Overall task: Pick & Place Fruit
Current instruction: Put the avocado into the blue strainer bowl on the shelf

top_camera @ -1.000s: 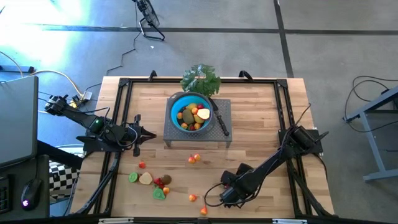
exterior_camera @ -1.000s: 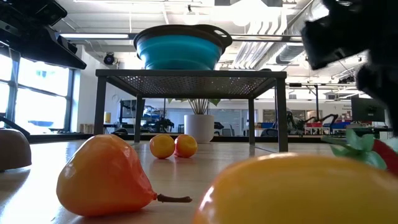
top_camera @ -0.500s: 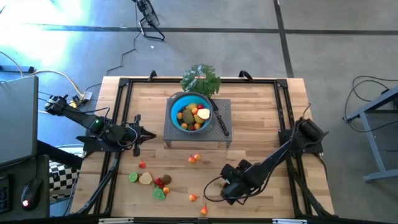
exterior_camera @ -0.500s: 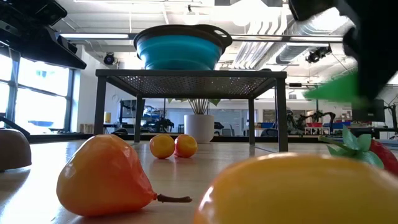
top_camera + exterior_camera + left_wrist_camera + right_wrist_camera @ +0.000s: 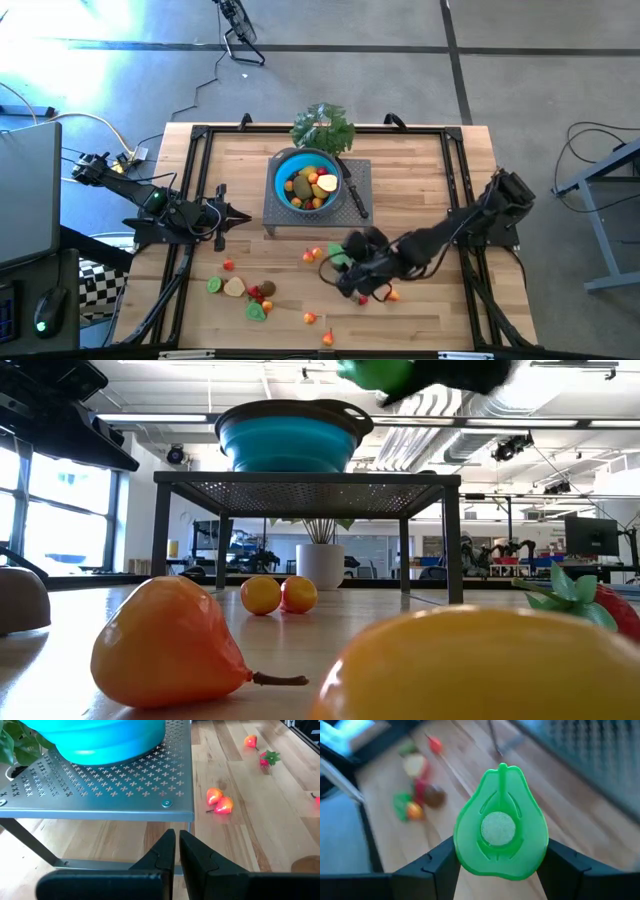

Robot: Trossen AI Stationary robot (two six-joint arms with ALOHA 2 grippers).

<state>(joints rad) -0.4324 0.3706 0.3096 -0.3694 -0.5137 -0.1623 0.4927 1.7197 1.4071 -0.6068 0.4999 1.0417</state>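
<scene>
Right gripper [image 5: 499, 865]: fingers spread around a green pear half [image 5: 500, 837], clamped on both of its sides, above the table [image 5: 420, 190] in front of the rack [image 5: 360, 185].
Right wrist view: shows the pear half's flat cut face, bright green with a pale round core and a short stem; the high view gives only a green speck [image 5: 341, 260].
Low view: pear half [image 5: 375, 372] up at bowl [image 5: 290, 438] height.
Left gripper [image 5: 177, 851]: fingers shut, empty, at the rack's left.
Other fruit [image 5: 240, 290]: scattered near-left; more in the bowl.
</scene>
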